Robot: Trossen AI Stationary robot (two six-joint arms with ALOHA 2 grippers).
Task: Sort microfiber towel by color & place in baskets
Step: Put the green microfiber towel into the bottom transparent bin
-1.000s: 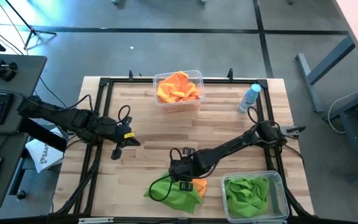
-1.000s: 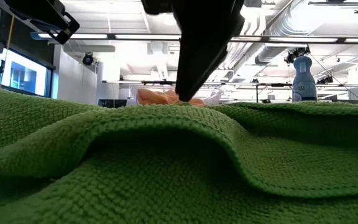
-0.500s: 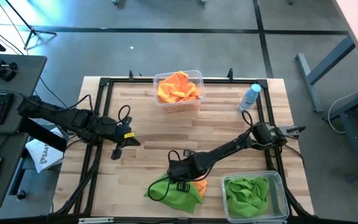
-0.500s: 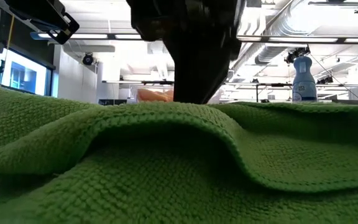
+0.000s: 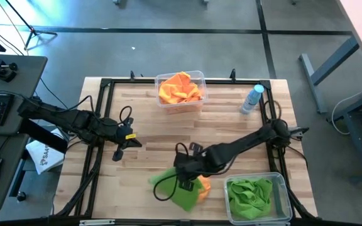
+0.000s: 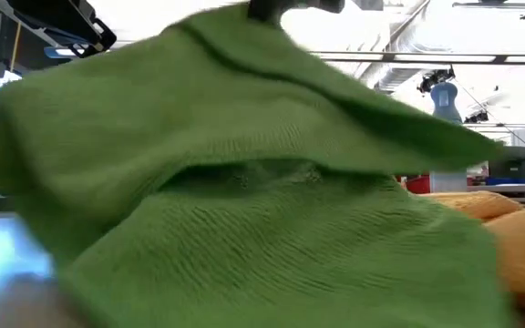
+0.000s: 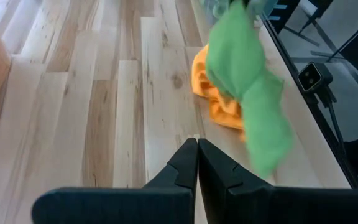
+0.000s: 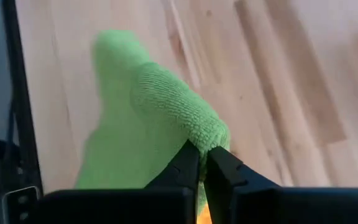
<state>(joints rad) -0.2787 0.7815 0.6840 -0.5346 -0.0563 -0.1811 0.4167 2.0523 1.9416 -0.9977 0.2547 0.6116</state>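
Since a second ago your right gripper [image 5: 182, 177] has pinched shut on the green towel [image 5: 182, 191] and lifted it off the orange towel [image 5: 202, 184], near table edge. Next: carry right to the green basket [image 5: 283, 187], release. Left gripper [image 5: 119, 150] shut, idle at left.

High cam looks down; low cam seemingly near green towel [image 6: 244, 210].

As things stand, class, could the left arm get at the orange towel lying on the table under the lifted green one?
Probably yes. The left gripper waits shut over bare wood, with open table between it and the orange towel. The green towel, held by the right gripper, hangs partly over it.
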